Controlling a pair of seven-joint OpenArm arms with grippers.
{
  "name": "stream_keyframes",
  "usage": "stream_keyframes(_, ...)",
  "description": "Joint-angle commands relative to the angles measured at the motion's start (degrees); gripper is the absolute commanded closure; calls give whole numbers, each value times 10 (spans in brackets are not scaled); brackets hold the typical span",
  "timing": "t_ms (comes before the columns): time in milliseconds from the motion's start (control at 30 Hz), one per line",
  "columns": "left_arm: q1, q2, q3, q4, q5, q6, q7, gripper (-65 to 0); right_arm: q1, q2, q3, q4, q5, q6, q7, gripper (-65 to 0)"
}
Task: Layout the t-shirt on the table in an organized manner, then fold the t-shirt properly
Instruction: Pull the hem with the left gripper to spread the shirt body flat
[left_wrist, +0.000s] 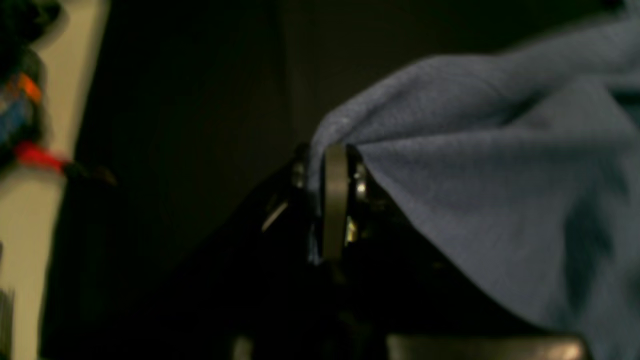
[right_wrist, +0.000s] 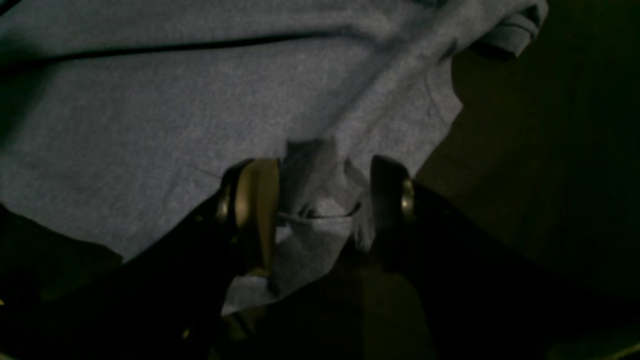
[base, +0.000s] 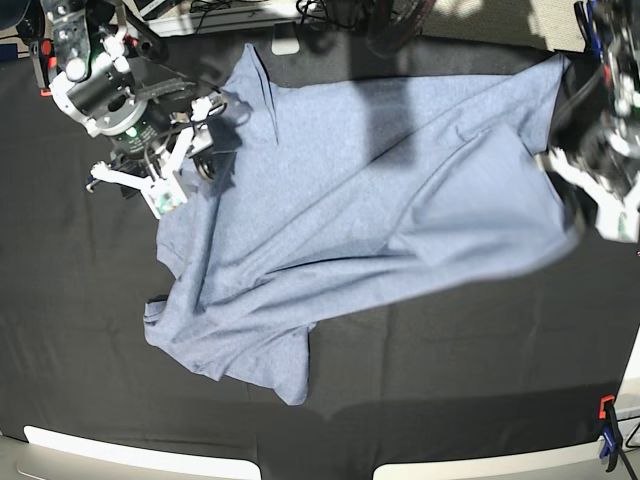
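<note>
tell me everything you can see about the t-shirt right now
The t-shirt is light heathered blue-grey knit, spread wide but rumpled across the black table, with diagonal creases. The left end effector is shut on a fold at one edge, lifting it; the right end effector hovers well above bunched fabric, open.

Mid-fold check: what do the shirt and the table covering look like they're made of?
The t-shirt: probably a soft cotton-type knit, matte heathered blue-grey; it drapes and creases, and a fine weave shows where the left gripper pinches it. The table: apparently covered in matte black cloth, showing no glare; its weave is too dark to make out.
</note>
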Motion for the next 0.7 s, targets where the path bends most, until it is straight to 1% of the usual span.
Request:
stream_keyframes(0,-22,-8,-3,-10,-5,6,-17,0,2,6,3,9,2,-2,13,-290)
stream_keyframes(67,-63,-8,-3,-60,-6,6,-20,0,2,6,3,9,2,-2,13,-290)
stream_keyframes(167,-134,-13,1,-153,-15,6,-45,0,3,5,3,9,2,-2,14,-290)
stream_keyframes(300,-243,-28,41,-290,-13,5,-67,0,3,-7,3,9,-3,-1,16,-290)
stream_keyframes(333,-272,-32,57,-326,-7,4,-73,0,3,-12,3,9,-3,0,16,-290)
stream_keyframes(433,-355,-33,98,-430,35,5,-97,0,2,-26,3,9,-4,2,16,-290)
stream_keyframes(567,-449,-33,143,-553,60,7,-130,0,2,-37,3,9,-23,2,16,-290)
stream_keyframes(600,-469,-33,151,-578,66,11,-139,0,2,-37,3,9,-23,2,16,-290)
stream_keyframes(667,-506,-33,166,-617,66,40,-147,0,2,-37,3,9,-22,2,16,-290)
